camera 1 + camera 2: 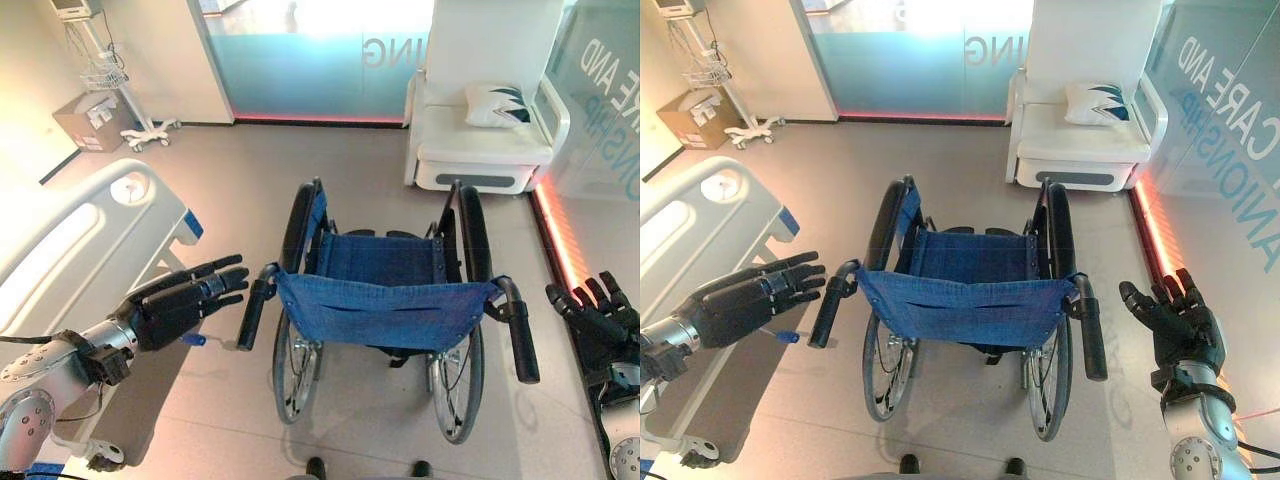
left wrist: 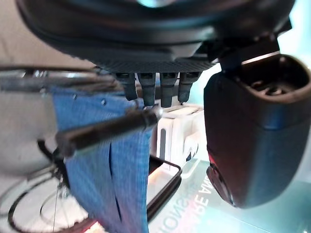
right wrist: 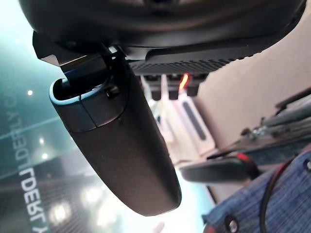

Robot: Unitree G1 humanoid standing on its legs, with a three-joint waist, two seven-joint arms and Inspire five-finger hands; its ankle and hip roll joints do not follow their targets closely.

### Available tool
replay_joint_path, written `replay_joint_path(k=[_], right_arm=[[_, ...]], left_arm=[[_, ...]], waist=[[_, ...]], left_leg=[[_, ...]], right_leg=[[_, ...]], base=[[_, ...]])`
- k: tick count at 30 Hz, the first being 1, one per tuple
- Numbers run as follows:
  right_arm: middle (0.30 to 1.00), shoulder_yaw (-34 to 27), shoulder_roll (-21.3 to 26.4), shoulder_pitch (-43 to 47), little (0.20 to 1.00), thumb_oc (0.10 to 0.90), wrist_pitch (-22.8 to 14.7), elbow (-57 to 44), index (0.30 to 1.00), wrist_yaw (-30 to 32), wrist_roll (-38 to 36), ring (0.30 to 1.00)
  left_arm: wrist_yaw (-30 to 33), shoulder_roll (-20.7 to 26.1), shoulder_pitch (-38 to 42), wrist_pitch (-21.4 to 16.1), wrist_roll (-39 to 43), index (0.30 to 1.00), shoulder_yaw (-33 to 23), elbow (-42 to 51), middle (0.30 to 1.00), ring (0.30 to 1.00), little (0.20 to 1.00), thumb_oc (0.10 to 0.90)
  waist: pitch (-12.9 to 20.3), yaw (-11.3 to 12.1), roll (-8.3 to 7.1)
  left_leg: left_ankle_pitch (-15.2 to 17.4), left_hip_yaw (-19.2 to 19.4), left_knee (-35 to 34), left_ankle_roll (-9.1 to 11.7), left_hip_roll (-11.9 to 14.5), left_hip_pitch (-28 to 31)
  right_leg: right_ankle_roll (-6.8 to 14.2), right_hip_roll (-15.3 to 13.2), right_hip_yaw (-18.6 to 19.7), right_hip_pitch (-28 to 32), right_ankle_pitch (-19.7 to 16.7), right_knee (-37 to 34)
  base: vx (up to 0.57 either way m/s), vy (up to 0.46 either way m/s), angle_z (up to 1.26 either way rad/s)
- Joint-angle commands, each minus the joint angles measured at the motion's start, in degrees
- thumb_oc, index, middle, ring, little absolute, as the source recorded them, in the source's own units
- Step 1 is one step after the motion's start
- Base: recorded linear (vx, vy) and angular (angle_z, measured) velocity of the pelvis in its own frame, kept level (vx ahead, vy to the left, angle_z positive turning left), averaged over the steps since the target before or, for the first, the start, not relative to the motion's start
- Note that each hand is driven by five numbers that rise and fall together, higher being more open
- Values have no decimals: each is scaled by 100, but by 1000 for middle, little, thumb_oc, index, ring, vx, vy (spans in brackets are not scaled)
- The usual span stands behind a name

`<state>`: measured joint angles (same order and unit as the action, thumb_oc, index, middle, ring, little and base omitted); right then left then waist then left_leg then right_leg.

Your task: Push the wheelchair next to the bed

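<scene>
Here the wheelchair (image 1: 385, 310) is seen from behind, standing on the floor with its blue sling back turned toward the robot, so that both push handles are presented for grasping. The bed (image 1: 90, 240) lies just to its left, near but apart. The left hand (image 1: 185, 298) is held with fingers straight and empty, its fingertips just short of the left handle (image 1: 253, 313). The right hand (image 1: 1175, 318) is likewise spread open with nothing held, out beside the right handle (image 1: 1092, 335) and not touching it. Neither handle is yet gripped, so pushing is judged not begun.
</scene>
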<state>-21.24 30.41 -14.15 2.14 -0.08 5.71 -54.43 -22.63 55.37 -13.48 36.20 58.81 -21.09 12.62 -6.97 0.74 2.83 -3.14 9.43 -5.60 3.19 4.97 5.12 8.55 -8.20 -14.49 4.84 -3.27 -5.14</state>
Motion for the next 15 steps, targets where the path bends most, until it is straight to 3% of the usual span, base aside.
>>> replay_joint_path(k=[1,5,15], right_arm=[[900,-149,942,540,900,800,-441,-796,900,124,-59,900],[900,-175,1218,505,900,800,-471,-953,900,245,-212,900],[900,-266,1395,294,900,800,-525,-1138,900,261,-385,900]], left_arm=[[-41,687,585,-79,7,900,-125,189,900,900,900,800],[-159,994,361,-79,-825,900,-155,-37,900,900,900,800],[-1185,1433,-122,39,-1494,900,-377,170,900,900,900,800]], waist=[[135,-147,18],[111,-159,16],[134,-171,33]], left_leg=[[234,236,60,11,-102,27],[221,259,60,4,-95,30],[202,318,60,7,-72,19]], right_leg=[[-91,100,-122,70,153,14],[-85,115,-104,60,153,14],[-79,136,-108,39,145,14]], base=[[0,0,0],[0,0,0],[0,0,0]])
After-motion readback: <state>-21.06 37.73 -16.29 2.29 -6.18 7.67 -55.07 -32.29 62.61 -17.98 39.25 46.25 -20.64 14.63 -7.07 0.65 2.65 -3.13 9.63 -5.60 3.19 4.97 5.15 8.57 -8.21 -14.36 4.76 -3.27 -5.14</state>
